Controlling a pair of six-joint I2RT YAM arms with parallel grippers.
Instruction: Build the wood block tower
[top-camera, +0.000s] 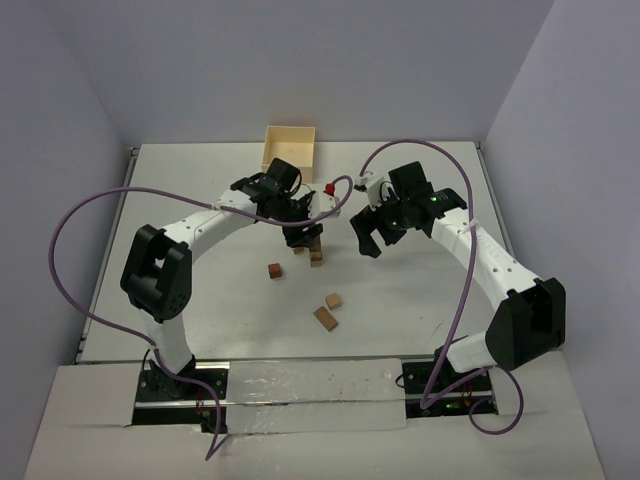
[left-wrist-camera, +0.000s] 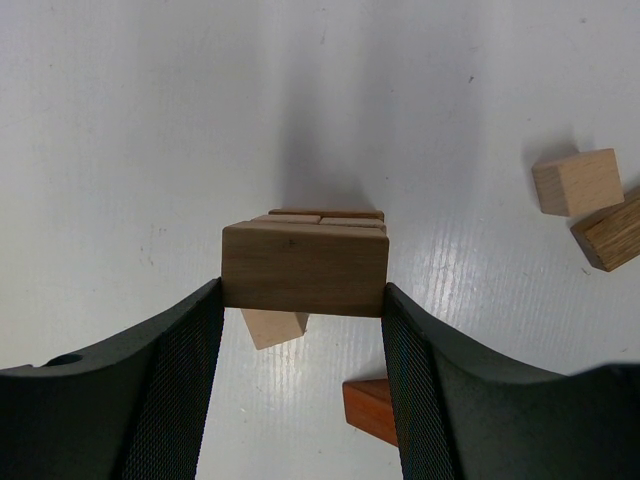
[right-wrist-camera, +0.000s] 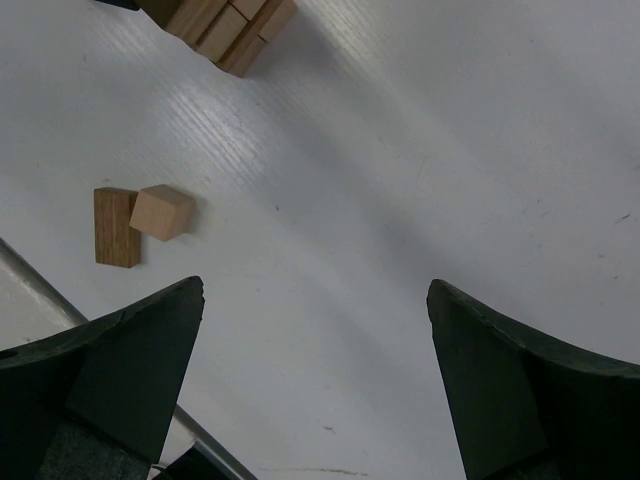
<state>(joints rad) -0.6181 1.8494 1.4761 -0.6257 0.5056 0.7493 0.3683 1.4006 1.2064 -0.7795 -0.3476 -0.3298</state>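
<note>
My left gripper (top-camera: 300, 238) (left-wrist-camera: 303, 300) is shut on a brown wood block (left-wrist-camera: 305, 268), held level right by the short tower (top-camera: 316, 252). The tower's top blocks (left-wrist-camera: 325, 216) show just behind the held block; I cannot tell whether they touch. Under the jaws lie a pale block (left-wrist-camera: 274, 326) and a reddish block (left-wrist-camera: 370, 408) (top-camera: 274, 271). A pale cube (top-camera: 333, 300) (left-wrist-camera: 577, 181) (right-wrist-camera: 162, 212) and a brown brick (top-camera: 325, 318) (left-wrist-camera: 610, 232) (right-wrist-camera: 117, 227) lie together nearer the front. My right gripper (top-camera: 375, 235) (right-wrist-camera: 315, 300) is open and empty, right of the tower (right-wrist-camera: 225, 25).
A pale square wooden box (top-camera: 289, 148) stands at the back of the table. A small red thing (top-camera: 331, 188) sits on my left wrist. Purple cables loop over both arms. Grey walls close in the left, back and right.
</note>
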